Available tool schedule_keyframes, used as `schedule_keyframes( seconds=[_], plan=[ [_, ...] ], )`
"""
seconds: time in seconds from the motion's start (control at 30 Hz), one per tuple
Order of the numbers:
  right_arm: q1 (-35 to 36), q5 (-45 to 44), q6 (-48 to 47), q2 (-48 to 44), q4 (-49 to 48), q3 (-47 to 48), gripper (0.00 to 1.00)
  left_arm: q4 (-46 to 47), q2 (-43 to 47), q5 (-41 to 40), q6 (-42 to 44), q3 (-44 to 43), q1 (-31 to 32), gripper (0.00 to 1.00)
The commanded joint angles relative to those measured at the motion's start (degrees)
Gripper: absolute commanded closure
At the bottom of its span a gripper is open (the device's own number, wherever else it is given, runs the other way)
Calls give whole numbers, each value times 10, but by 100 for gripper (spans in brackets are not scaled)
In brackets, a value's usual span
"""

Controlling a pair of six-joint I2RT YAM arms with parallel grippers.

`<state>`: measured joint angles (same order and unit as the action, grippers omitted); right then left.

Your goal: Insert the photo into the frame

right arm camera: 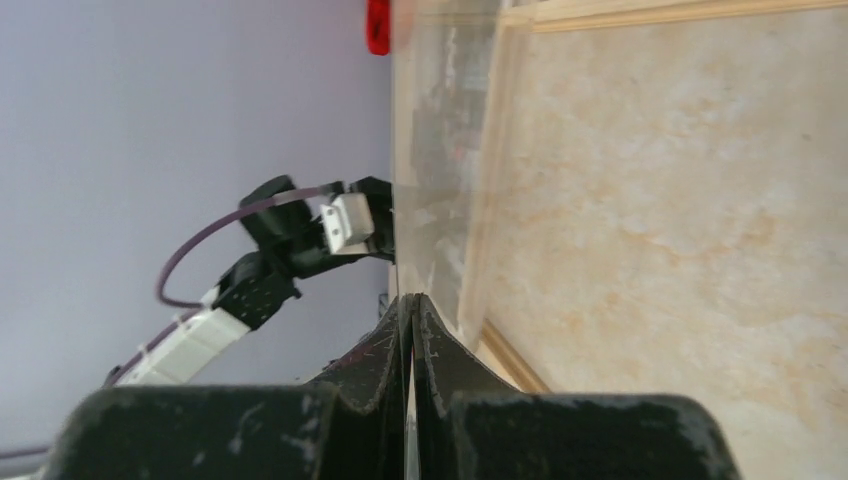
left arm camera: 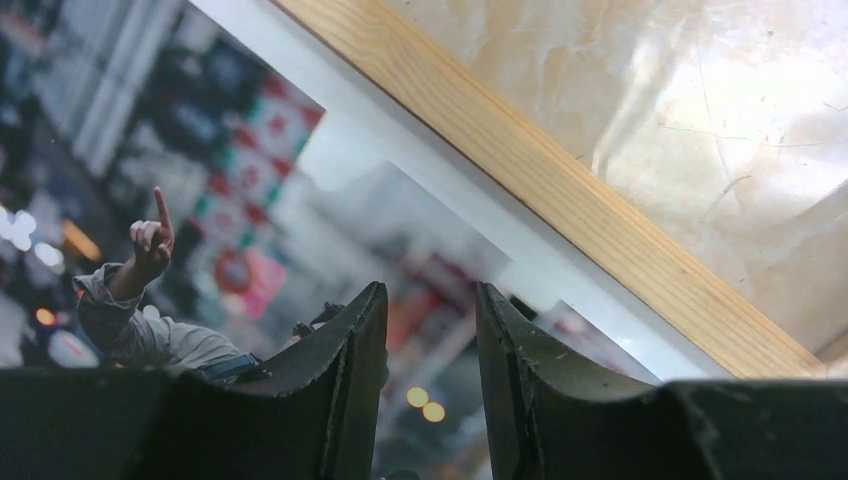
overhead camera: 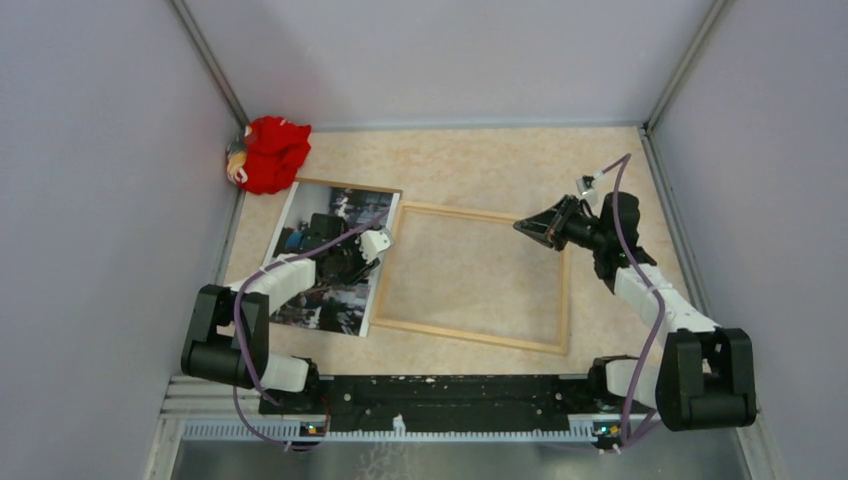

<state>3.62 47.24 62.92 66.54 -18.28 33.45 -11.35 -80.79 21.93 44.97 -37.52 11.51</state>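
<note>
The photo (overhead camera: 308,228), a crowded street scene with a white border, lies face up left of the frame. It fills the left part of the left wrist view (left arm camera: 200,200). The light-wood frame (overhead camera: 470,336) lies flat mid-table, its left rail (left arm camera: 560,190) beside the photo's border. My left gripper (overhead camera: 352,260) is open and empty, jaws apart just over the photo's right part (left arm camera: 430,300). My right gripper (overhead camera: 522,228) is over the frame's far right part, shut (right arm camera: 411,300) on the edge of the clear pane (right arm camera: 440,150), which I see nearly edge-on.
A red cloth toy (overhead camera: 272,152) sits in the far left corner and shows in the right wrist view (right arm camera: 378,25). A brown cardboard board (overhead camera: 350,187) peeks out under the photo's far edge. Grey walls enclose the table on three sides.
</note>
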Motion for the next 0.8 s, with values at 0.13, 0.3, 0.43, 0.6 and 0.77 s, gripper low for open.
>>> schedule_keyframes(
  seconds=[0.13, 0.3, 0.43, 0.6, 0.77],
  plan=[
    [-9, -71, -146, 29, 180, 59, 100, -8, 0, 60, 46, 10, 1, 56],
    [-10, -125, -148, -9, 223, 19, 100, -12, -1, 68, 57, 12, 2, 57],
    [-10, -163, -126, -63, 213, -33, 100, -17, -1, 68, 60, 10, 4, 57],
    [-9, -174, -103, -88, 166, -85, 100, -20, 1, 65, 61, 11, 9, 58],
    [-10, -190, -107, -104, 163, -95, 100, -20, 1, 65, 64, 14, 11, 58]
  ],
)
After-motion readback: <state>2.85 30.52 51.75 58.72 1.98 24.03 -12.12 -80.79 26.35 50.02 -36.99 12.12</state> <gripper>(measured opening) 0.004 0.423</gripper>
